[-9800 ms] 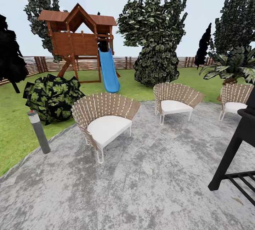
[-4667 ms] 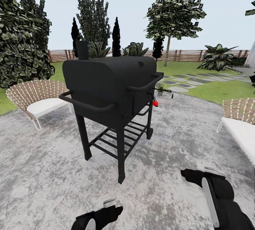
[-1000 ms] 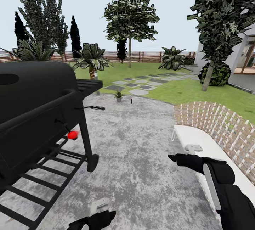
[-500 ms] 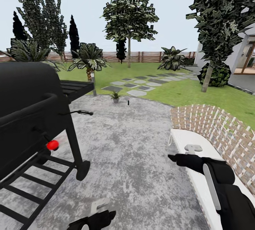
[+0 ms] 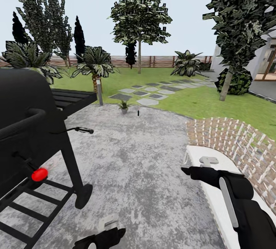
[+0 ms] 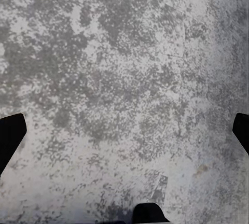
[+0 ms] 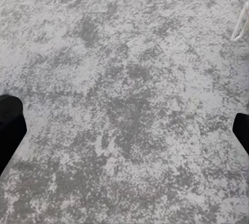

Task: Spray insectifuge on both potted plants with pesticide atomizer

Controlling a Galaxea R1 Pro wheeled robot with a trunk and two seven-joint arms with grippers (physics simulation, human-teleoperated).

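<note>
A round mottled grey stone patio (image 5: 145, 164) spreads ahead, ringed by lawn (image 5: 199, 101), trees and a brown slatted fence (image 5: 157, 61). Left of the patio's middle stands a black grill (image 5: 34, 134) with a red knob (image 5: 39, 174); right of it, a woven chair (image 5: 230, 153) (white cushion). At the patio's far edge sit a small potted plant (image 5: 123, 106) and, just beside it, the slim dark pesticide atomizer (image 5: 138, 113). Left gripper (image 6: 124, 141) and right gripper (image 7: 124, 136) hang spread, empty, over bare stone.
</note>
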